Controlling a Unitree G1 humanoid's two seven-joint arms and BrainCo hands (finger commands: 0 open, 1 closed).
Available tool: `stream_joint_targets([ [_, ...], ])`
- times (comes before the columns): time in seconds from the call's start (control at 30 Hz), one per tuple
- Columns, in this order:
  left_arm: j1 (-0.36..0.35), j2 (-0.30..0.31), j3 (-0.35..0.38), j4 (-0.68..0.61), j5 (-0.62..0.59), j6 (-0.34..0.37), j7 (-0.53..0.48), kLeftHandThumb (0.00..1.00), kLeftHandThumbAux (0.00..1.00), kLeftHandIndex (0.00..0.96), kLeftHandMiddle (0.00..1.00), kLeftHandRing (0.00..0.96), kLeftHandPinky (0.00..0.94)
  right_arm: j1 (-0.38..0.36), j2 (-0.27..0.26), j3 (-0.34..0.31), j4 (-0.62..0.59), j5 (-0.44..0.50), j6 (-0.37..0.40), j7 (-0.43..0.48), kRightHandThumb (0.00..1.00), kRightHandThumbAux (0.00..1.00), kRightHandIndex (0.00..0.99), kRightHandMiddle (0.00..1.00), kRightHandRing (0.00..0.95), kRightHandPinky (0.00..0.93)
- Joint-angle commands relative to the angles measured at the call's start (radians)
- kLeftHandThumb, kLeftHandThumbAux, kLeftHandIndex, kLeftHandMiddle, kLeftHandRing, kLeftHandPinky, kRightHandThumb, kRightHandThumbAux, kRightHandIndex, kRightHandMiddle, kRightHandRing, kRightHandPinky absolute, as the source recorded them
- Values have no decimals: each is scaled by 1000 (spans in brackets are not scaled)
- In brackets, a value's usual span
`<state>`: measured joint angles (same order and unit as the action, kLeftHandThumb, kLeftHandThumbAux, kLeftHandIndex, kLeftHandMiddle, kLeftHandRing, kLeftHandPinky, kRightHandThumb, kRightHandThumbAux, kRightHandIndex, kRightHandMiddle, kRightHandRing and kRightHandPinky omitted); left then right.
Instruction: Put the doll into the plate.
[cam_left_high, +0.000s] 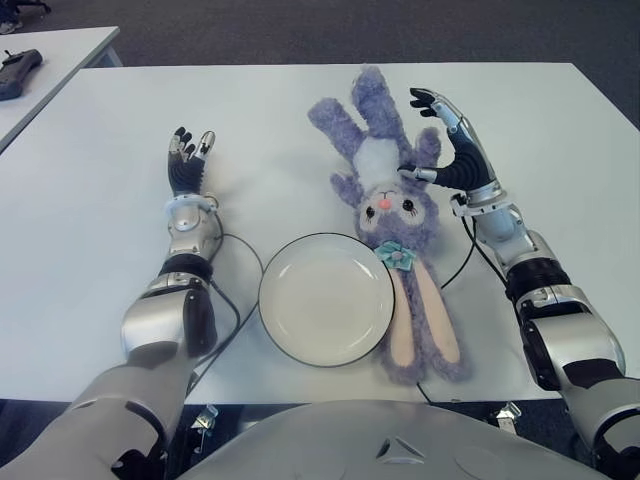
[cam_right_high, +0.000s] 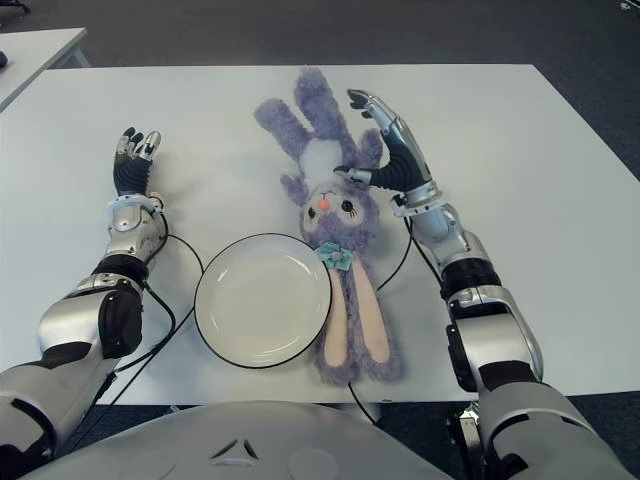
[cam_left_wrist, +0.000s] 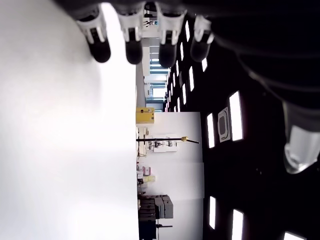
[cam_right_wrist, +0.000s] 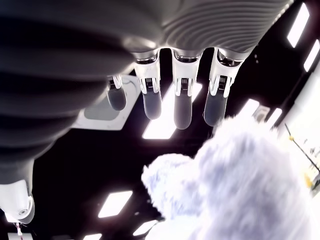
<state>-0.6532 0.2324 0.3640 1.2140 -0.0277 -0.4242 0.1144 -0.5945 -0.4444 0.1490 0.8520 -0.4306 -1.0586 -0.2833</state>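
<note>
A purple plush rabbit doll (cam_left_high: 385, 205) lies on its back on the white table (cam_left_high: 90, 260), its long ears (cam_left_high: 425, 320) stretching toward me and its legs pointing away. The empty white plate (cam_left_high: 326, 297) with a dark rim sits just left of the doll's ears. My right hand (cam_left_high: 447, 140) hovers open by the doll's right side, palm toward it and thumb near its arm; its fingers (cam_right_wrist: 182, 107) are extended above the fur (cam_right_wrist: 240, 175). My left hand (cam_left_high: 188, 160) shows open to the left of the plate, holding nothing.
A second table (cam_left_high: 60, 50) stands at the far left with a dark device (cam_left_high: 18, 72) on it. Black cables (cam_left_high: 235, 300) run along the table beside both forearms, close to the plate.
</note>
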Motion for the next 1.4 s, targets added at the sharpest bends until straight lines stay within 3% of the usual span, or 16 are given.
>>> stream_joint_targets([
  [0.03,194,-99,-4,148,4,156,17,0,531,36,101,80,40,-7,25,19,28,-1,7,38,150,511,64,123,166,245],
  [0.73,193,-99,-15,147,6,158,21,0,529,29,94,74,22,10,85,33,60,-27,-21,2,190,512,77,145,182,246],
  [0.87,195,-100,-17,146,5,154,22,0,532,26,93,75,32,8,91,29,72,-33,-39,-23,175,503,85,149,170,184],
  [1.03,196,-102,-19,146,7,149,23,0,531,27,93,77,37,-1,76,28,84,-47,-43,-44,151,487,88,142,152,158],
  [1.2,195,-102,-16,146,2,147,22,0,532,29,96,77,31,-17,22,21,98,-59,-39,-47,118,474,90,135,137,149],
  [1.4,193,-100,-14,147,0,157,20,0,533,32,97,76,28,-25,9,27,113,-93,-24,-82,113,481,94,144,147,168],
])
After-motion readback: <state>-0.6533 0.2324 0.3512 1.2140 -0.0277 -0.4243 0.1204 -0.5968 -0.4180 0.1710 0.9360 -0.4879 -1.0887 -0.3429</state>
